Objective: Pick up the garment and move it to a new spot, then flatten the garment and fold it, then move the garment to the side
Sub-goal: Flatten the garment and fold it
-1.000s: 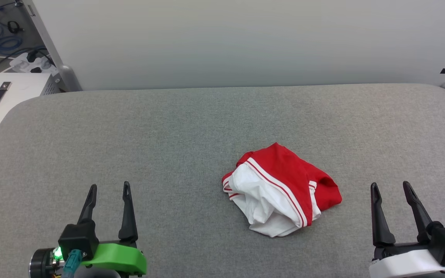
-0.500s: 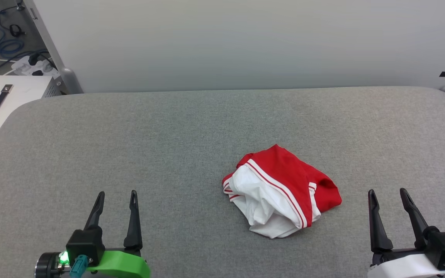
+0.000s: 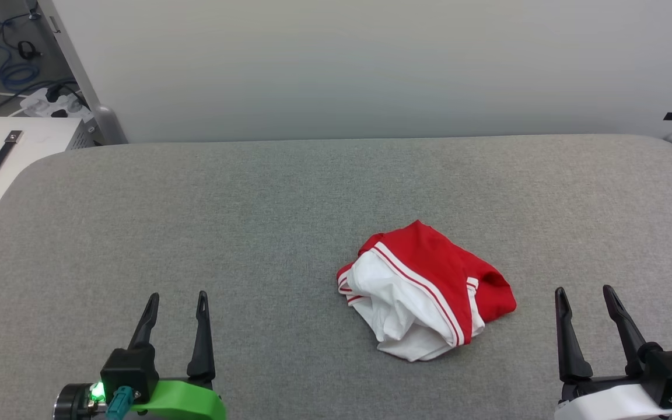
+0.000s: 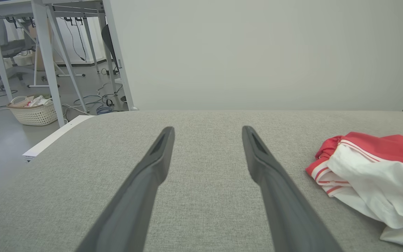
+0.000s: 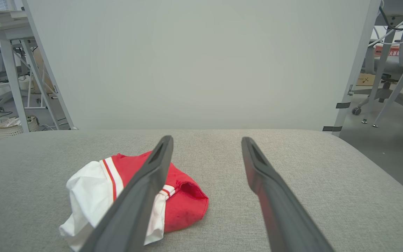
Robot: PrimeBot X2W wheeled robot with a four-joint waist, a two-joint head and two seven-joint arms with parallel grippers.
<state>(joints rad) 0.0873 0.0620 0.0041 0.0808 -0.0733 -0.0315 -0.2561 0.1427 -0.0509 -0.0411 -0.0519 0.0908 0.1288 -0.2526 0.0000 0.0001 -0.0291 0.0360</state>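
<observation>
Jaws wide on both sides, nothing between them: left gripper (image 3: 178, 296) sits at the near left of the grey worktop (image 3: 254, 204), right gripper (image 3: 583, 290) at the near right, fingers pointing away from the robot. Shirt (image 3: 429, 274), red with white sleeves and striped trim, lies crumpled in a heap right of centre, nearer the right gripper, apart from both.

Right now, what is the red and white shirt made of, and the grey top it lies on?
The garment: soft, matte cloth, maybe cotton; it slumps in loose folds and creases. The grey top: looks like woven fabric, matte, with a fine visible weave and rounded, padded-looking corners; what is under it is hidden.
</observation>
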